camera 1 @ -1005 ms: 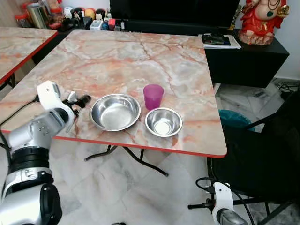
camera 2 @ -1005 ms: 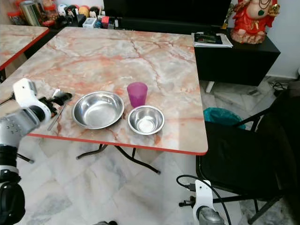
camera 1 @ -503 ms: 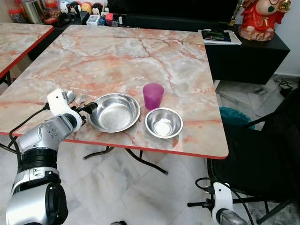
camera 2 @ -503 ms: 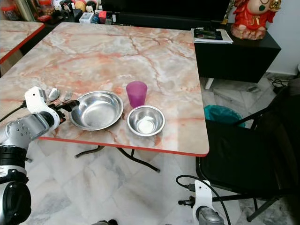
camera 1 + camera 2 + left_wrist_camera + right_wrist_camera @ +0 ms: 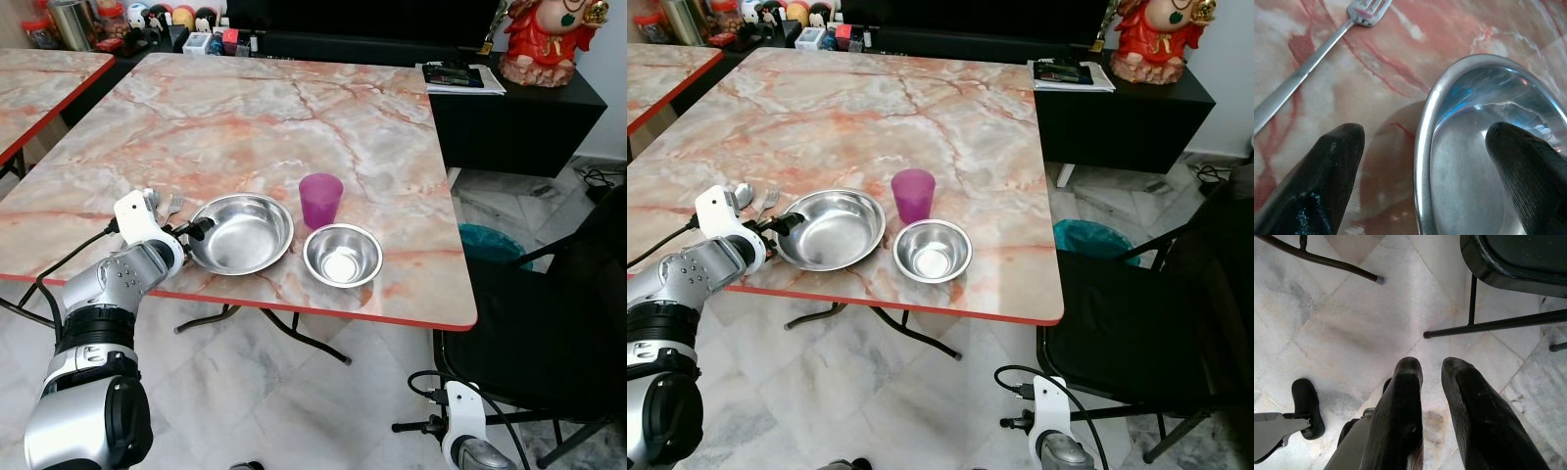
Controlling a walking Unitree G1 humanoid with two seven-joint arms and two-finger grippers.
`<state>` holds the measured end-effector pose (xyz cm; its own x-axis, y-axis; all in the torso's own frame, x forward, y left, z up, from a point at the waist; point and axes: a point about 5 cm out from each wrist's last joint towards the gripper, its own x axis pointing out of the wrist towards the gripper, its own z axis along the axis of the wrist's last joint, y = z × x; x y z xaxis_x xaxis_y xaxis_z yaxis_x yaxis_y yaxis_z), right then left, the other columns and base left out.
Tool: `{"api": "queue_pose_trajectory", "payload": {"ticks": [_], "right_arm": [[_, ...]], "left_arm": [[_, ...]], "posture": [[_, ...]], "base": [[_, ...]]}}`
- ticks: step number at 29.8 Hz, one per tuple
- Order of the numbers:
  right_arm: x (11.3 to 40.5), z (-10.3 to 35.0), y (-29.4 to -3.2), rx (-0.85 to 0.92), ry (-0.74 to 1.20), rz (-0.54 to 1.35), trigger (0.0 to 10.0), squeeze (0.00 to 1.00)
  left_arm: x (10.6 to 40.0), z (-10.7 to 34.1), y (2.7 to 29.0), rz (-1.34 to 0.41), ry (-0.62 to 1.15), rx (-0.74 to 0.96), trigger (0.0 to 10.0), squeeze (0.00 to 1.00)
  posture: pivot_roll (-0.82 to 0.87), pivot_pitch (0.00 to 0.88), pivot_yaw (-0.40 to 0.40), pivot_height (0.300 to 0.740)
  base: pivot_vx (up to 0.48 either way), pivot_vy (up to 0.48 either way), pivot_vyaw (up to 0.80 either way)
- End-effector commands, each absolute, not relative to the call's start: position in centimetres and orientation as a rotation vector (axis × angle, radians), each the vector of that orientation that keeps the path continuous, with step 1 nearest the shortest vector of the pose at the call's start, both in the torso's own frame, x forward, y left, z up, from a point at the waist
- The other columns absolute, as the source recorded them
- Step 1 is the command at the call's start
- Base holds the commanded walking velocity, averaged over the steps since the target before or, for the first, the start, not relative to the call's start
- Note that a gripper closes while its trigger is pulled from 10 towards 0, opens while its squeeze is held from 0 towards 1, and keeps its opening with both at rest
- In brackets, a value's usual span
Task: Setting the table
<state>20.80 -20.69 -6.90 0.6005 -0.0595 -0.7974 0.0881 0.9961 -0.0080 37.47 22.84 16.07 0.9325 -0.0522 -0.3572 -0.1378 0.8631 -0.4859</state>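
Here the left end effector (image 5: 1422, 171) sits at the near-left rim of the large steel bowl (image 5: 241, 233), fingers spread apart: one finger (image 5: 1528, 166) over the bowl's inside, the other (image 5: 1322, 171) outside above the desk (image 5: 294, 127). The rim runs between them, so the bowl lies directly ahead of this end effector and the rim is unclamped as yet. A closing pinch on the rim looks like the step in hand.

The fork (image 5: 1317, 63) lies just outside the outer finger, its long axis running roughly alongside it, tines pointing away. It is close enough to be nudged.

Beyond the bowl, on its far side from the end effector, stand the purple cup (image 5: 320, 201) and the small steel bowl (image 5: 342, 256), near but apart.

The right end effector (image 5: 1432, 382) hangs idle over the floor (image 5: 1352, 318) beside the chair (image 5: 549, 323), fingers slightly parted and empty.
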Motion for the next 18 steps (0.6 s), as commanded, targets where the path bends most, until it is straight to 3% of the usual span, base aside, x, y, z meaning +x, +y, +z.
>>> {"api": "queue_pose_trajectory", "payload": {"ticks": [1, 5, 6, 7, 9, 10, 18], "right_arm": [[20.42, -7.12, -20.66, 0.051, 0.936, -0.099, 10.0, 0.0], [20.43, -7.12, -20.66, 0.052, 0.936, -0.1, 10.0, 0.0], [20.43, -7.12, -20.66, 0.052, 0.935, -0.101, 10.0, 0.0], [20.43, -7.12, -20.66, 0.053, 0.935, -0.102, 10.0, 0.0], [20.43, -7.12, -20.66, 0.052, 0.935, -0.102, 10.0, 0.0], [20.43, -7.12, -20.66, 0.052, 0.936, -0.102, 10.0, 0.0], [20.46, -7.11, -20.65, 0.052, 0.935, -0.101, 10.0, 0.0]], "left_arm": [[37.68, 16.2, 22.92, 0.063, 0.373, -0.521, 10.0, 0.0], [37.79, 15.96, 22.55, 0.055, 0.382, -0.526, 10.0, 0.0], [37.8, 15.85, 22.35, 0.048, 0.385, -0.53, 7.0, 0.0], [37.81, 15.84, 22.32, 0.047, 0.385, -0.531, 7.0, 0.0], [37.83, 15.84, 22.33, 0.048, 0.385, -0.53, 1.9, 0.0], [37.84, 15.85, 22.33, 0.048, 0.385, -0.531, 0.3, 0.0], [37.9, 15.82, 22.31, 0.044, 0.384, -0.535, 0.0, 0.0]], "posture": [[0.01, 0.113, -0.011, 0.736], [0.01, 0.114, -0.01, 0.736], [0.01, 0.114, -0.011, 0.736], [0.01, 0.114, -0.011, 0.736], [0.01, 0.114, -0.011, 0.736], [0.01, 0.114, -0.011, 0.736], [0.01, 0.118, -0.012, 0.736]], "base": [[0.0, 0.0, 0.0], [0.0, 0.0, 0.0], [0.0, 0.0, 0.0], [0.0, 0.0, 0.0], [0.0, 0.0, 0.0], [0.0, 0.0, 0.0], [0.0, 0.0, 0.0]]}}
